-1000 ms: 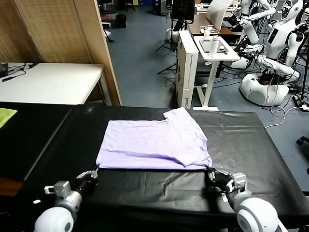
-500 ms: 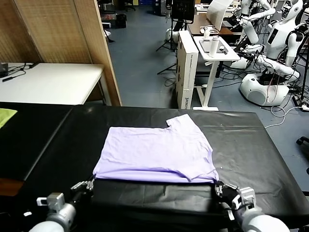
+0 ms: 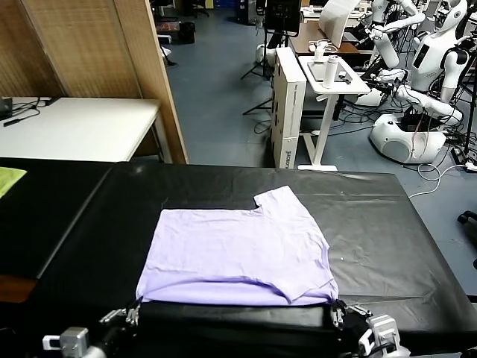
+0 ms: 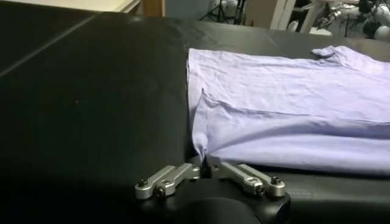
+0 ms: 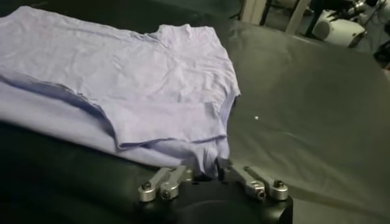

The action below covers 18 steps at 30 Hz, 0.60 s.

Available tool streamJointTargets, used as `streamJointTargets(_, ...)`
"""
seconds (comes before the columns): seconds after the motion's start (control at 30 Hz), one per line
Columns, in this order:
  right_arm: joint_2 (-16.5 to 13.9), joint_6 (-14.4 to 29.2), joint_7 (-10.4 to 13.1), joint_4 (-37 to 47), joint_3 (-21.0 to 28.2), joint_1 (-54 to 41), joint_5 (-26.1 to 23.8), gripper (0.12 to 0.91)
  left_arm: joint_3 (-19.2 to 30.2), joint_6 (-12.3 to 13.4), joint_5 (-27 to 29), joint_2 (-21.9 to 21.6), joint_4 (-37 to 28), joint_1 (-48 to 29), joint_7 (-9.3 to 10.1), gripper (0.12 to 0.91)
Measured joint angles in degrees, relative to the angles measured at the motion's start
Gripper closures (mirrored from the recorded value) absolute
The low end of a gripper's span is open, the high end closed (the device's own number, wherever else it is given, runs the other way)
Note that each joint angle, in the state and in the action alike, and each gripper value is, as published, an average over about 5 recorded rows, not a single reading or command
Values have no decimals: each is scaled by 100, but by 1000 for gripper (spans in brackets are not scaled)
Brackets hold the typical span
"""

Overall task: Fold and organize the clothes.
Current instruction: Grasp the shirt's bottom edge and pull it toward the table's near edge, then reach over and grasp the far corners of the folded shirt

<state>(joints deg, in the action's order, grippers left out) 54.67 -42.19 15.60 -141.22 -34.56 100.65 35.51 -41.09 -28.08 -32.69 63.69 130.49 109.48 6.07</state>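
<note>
The left gripper (image 3: 133, 315) sits at the near edge of the black-covered table (image 3: 373, 216), at the near left corner of the pale lavender short-sleeved T-shirt of thin soft fabric (image 3: 238, 250). In the left wrist view, its metal fingers (image 4: 167, 181) meet on a pinched point of that corner (image 4: 201, 152). The T-shirt lies flat and folded at the table's centre, one sleeve projecting at the far side. The right gripper (image 3: 339, 313) sits at the near right corner; the right wrist view shows that corner drawn down and pinched between its nearly closed fingers.
</note>
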Motion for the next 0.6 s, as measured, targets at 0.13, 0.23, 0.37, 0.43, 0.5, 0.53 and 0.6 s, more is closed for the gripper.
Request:
streamJointTargets(0.13, -101, 0, -58, 283, 102, -739, 409, 213, -177, -330, 119, 32, 161, -157, -121, 333)
streamJointTargets(0.23, -135, 0, -59, 670, 291, -1440, 712, 135, -338, -565, -167, -17, 187, -428, -95, 184)
streamJointTargets(0.37, -150, 0, -53, 1305, 595, -2341, 928, 119, -430, -839, -700, -160, 60, -964, 10, 128)
streamJointTargets(0.43, -147, 0, -55, 1629, 770, -2758, 948, 119, -418, -920, -909, -242, -61, -1271, 33, 124)
streamJointTargets(0.5, -132, 0, -56, 1939, 963, -3166, 955, 118, -383, -971, -1065, -318, -224, -1590, 48, 123)
streamJointTargets(0.53, -119, 0, -56, 2085, 1064, -3364, 957, 118, -355, -990, -1122, -351, -317, -1749, 50, 123)
streamJointTargets(0.6, -81, 0, -54, 2378, 1277, -3758, 962, 118, -286, -1021, -1192, -409, -527, -2070, 51, 123)
